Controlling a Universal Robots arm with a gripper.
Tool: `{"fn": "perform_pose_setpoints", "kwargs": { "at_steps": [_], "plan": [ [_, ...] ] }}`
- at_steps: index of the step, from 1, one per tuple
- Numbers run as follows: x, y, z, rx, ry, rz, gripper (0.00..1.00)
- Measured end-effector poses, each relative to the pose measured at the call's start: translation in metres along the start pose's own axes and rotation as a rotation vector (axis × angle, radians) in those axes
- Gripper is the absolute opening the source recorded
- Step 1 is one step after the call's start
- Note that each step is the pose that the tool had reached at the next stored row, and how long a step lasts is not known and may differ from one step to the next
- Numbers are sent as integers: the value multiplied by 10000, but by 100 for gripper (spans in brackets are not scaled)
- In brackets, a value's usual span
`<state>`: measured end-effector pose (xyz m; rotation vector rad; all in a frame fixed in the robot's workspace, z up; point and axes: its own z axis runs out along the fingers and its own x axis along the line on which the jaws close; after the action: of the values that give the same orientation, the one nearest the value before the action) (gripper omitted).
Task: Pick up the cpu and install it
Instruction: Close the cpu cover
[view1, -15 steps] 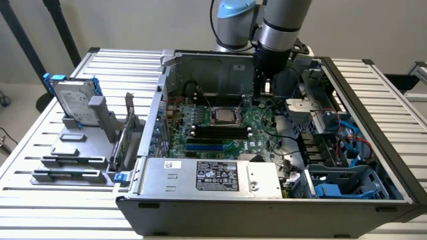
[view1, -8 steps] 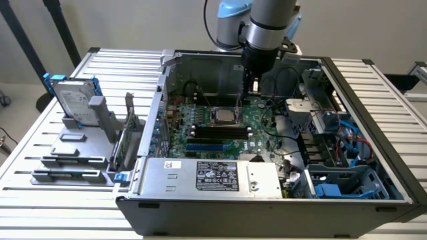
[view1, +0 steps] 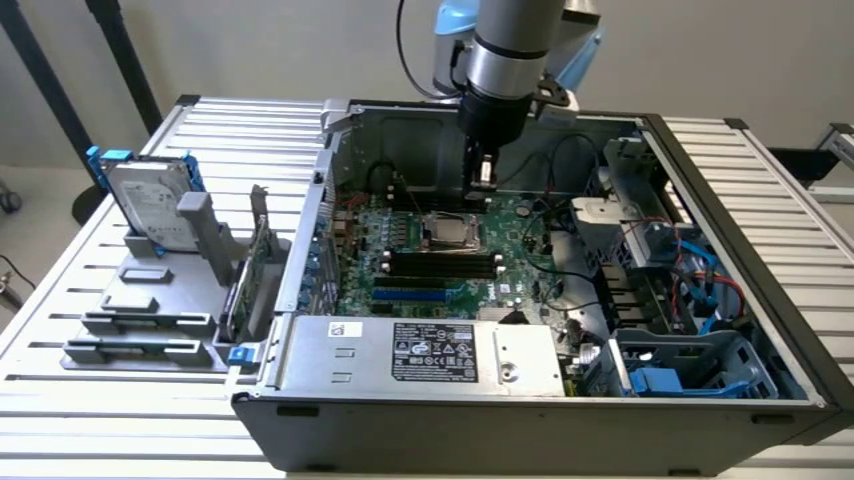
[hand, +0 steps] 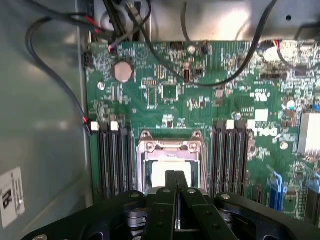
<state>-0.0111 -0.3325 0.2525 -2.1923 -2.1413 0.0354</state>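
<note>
**Pincer shut and empty over the socket; cpu looks seated**

Pincer (view1: 482, 186): pinched fully shut, fingers pressed together, nothing between them. In the exterior view you find it hanging at about 1 o'clock from the socket (view1: 450, 232), just above the motherboard (view1: 441, 290), well inside the open case (view1: 534, 425).

The cpu (hand: 157, 175): a pale square lying flat within the socket's metal frame, straight beneath the closed tips in the wrist view. You cannot tell from either view whether the tips touch its top.

Progress, as a judgement:
- The pick-up and carry look done, and the chip is laid in its seat.
- It appears square to the frame, not tilted.
- What may be left is the locking. The state of the socket's retaining plate and lever is too small to read, so treat that part as unconfirmed.

Elsewhere:
- The hard drive (view1: 144, 205) stands upright in the grey holder (view1: 147, 300), at 9 o'clock of the case and well apart from it.
- The memory slots (view1: 441, 263) sit at 6 o'clock from the socket.
</note>
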Motion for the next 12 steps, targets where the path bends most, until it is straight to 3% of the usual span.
{"fn": "perform_pose_setpoints", "kwargs": {
  "at_steps": [6, 12],
  "plan": [
    [-7, -201, 47, 208, -5, 6, 11],
    [-11, -345, 70, 536, 0, 12, 11]
  ]
}}
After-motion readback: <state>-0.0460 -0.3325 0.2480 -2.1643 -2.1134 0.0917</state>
